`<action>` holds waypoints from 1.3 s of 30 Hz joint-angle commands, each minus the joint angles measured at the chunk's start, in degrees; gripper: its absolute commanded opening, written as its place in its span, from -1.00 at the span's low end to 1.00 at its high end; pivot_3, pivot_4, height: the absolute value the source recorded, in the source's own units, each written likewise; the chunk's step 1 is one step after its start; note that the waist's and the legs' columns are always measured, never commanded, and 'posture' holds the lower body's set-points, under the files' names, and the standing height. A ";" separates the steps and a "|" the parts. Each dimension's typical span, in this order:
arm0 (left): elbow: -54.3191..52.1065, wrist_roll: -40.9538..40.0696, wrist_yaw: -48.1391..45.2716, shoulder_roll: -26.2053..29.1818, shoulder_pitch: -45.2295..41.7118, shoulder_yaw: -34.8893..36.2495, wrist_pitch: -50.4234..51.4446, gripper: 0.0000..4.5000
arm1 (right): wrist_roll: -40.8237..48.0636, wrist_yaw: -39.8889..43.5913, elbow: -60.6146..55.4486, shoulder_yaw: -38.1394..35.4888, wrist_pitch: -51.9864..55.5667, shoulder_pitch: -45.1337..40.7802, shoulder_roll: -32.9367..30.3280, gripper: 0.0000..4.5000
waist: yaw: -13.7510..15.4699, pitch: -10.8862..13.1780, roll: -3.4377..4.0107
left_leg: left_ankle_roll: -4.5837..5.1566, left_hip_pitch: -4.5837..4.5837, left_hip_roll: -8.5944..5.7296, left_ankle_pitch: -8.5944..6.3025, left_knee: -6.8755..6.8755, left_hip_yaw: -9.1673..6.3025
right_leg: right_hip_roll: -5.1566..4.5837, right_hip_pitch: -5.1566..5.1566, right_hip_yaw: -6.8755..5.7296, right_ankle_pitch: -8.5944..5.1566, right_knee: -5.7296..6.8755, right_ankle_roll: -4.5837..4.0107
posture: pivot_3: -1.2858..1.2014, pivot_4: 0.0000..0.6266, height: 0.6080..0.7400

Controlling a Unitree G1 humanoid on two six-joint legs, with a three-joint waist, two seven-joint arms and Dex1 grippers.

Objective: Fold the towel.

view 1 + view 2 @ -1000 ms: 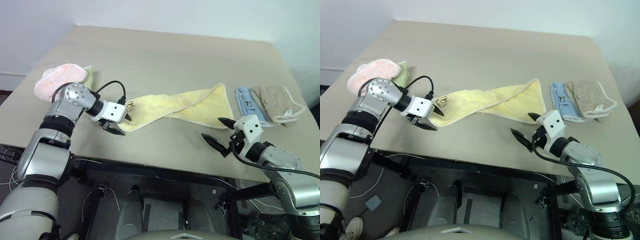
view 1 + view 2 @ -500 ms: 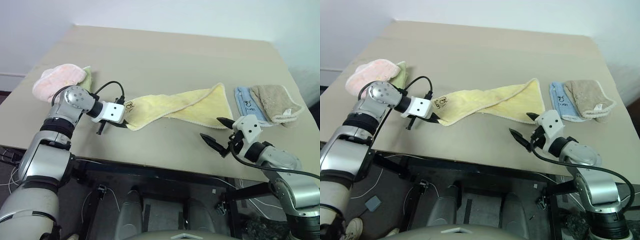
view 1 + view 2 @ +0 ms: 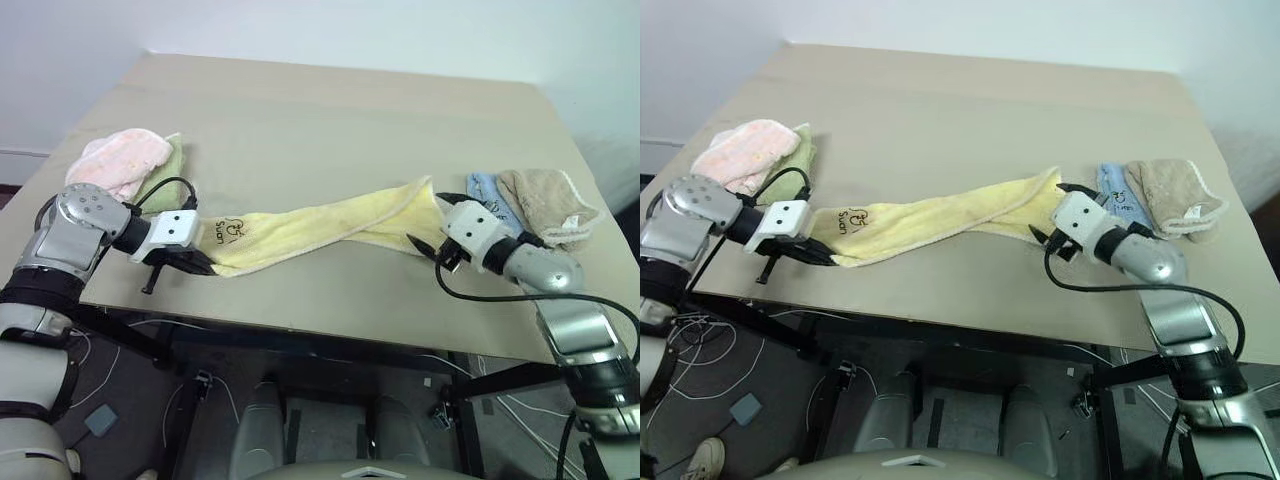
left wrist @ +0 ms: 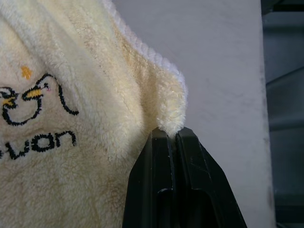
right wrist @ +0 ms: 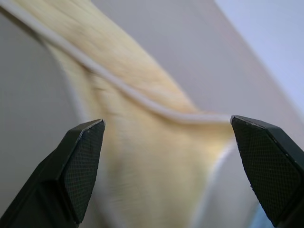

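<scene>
Left gripper (image 4: 172,135) now clamped tight on towel (image 3: 320,225) corner, dragged outward since a second ago; towel stretched long across tabletop (image 3: 330,110) between both grippers. Right gripper (image 3: 432,222) moved up to far towel end, jaws spread wide, nothing held. Towel's far corner hidden behind right gripper.

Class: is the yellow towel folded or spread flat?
Neither: the yellow towel lies twisted in a long strip across the table, not yet folded.

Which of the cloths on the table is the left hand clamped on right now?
The pale yellow towel stretched across the middle. The left hand pinches its corner by the dark embroidered mark; the pink towel, blue cloth and beige cloth lie untouched.
</scene>
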 commanded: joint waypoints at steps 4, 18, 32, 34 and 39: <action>-1.60 1.02 -0.16 4.43 2.73 3.75 -0.34 -0.99 | -15.70 -5.62 15.44 7.86 -16.14 -11.04 -1.16 1.00 | -0.50 0.00 0.01 | 0.00 -0.04 0.01 0.01 -0.05 0.17 | 0.02 -0.12 0.25 0.02 0.12 -0.01 | 0.03 -0.52 0.82; -8.98 0.59 1.21 4.80 8.99 7.95 3.11 -0.99 | -39.06 -25.39 49.26 23.21 -36.33 -34.56 3.11 1.00 | -2.79 0.02 0.01 | -0.08 0.29 0.02 0.08 -0.13 0.39 | 0.03 -0.35 0.70 -0.36 0.90 0.56 | 0.03 -0.52 0.82; -14.04 0.57 2.57 5.34 14.12 10.62 5.34 -1.00 | -44.46 -32.42 58.40 28.10 -40.53 -39.65 4.86 -0.38 | -2.97 0.02 0.02 | -0.08 0.53 0.01 0.08 -0.14 0.55 | 0.03 -0.30 0.91 -0.36 1.02 0.55 | 0.03 -0.52 0.82; -14.37 0.58 2.74 5.32 14.57 10.83 5.46 -1.00 | -44.83 -32.99 58.63 28.30 -40.54 -39.91 4.88 -0.67 | -2.96 0.02 0.02 | -0.08 0.55 0.01 0.08 -0.15 0.55 | 0.03 -0.30 0.92 -0.36 1.06 0.55 | 0.03 -0.52 0.82; -15.25 0.47 3.00 5.24 15.36 11.09 5.89 -1.00 | -45.51 -34.38 59.15 28.54 -40.48 -40.38 4.84 -0.98 | -2.94 0.02 0.02 | -0.08 0.55 0.01 0.08 -0.15 0.56 | 0.03 -0.30 0.92 -0.36 1.08 0.55 | 0.03 -0.52 0.82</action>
